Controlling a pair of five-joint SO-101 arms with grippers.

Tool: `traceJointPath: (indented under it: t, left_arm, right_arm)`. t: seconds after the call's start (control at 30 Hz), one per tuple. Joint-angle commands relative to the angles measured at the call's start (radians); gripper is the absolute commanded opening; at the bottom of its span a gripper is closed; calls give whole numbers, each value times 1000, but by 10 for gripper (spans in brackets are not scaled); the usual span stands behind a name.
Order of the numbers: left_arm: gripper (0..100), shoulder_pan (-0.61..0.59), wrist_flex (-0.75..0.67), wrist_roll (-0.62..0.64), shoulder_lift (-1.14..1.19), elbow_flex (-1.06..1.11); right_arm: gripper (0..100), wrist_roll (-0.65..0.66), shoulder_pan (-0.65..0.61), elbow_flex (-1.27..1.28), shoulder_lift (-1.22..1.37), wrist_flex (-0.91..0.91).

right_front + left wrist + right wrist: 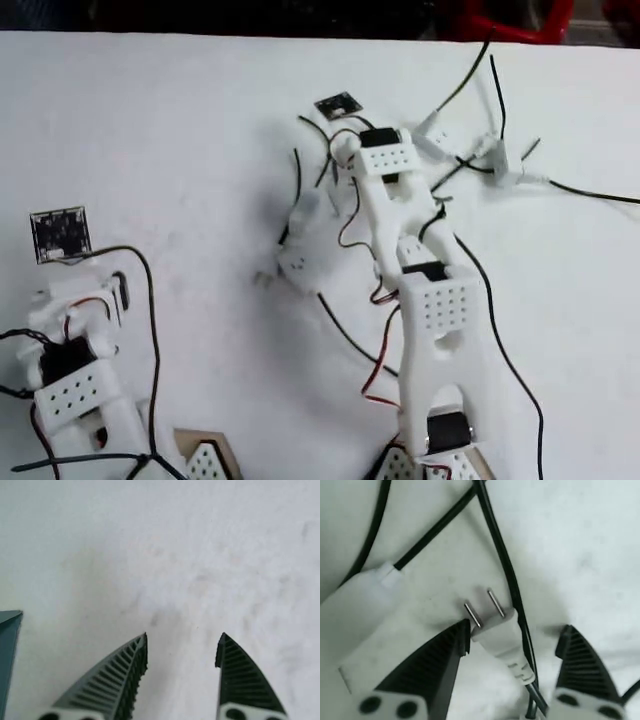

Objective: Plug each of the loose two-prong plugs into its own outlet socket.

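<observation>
R claw (516, 626) open, astride white moulded 2-prong plug (497, 632) lying flat on matte white table (590, 540). 1 ribbed black fingertip (455, 640) right against plug body, other tip apart. 2 round shiny metal prongs (487, 607) bare, unplugged, just beside smooth rounded white socket block (360, 610). Thin black cables (497, 545) curving past. L claw (183, 636) open, ridged wedge-shaped fingers (120, 675) over table.

A dark square camera board sits on each arm's wrist, above the white table (180, 120).
</observation>
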Motion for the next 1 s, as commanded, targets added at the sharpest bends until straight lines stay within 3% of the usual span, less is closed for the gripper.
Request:
traceJointPath:
  t: [0.0, 0.03, 0.1, 0.47, 0.97]
  left_arm:
    - [225, -5, -21, 3, -28, -6]
    - [225, -5, -21, 3, -28, -6]
    - [225, -5, -21, 3, -28, -6]
    - [225, -5, -21, 3, -28, -6]
    - [225, -4, -21, 3, -28, -6]
  right_arm:
    - [43, 6, 16, -61, 16, 16]
    - [3, 5, 16, -77, 15, 22]
    - [51, -2, 18, -107, 5, 58]
    - [17, -25, 18, -284, -125, 214]
    - [17, -552, 18, -371, -375, 317]
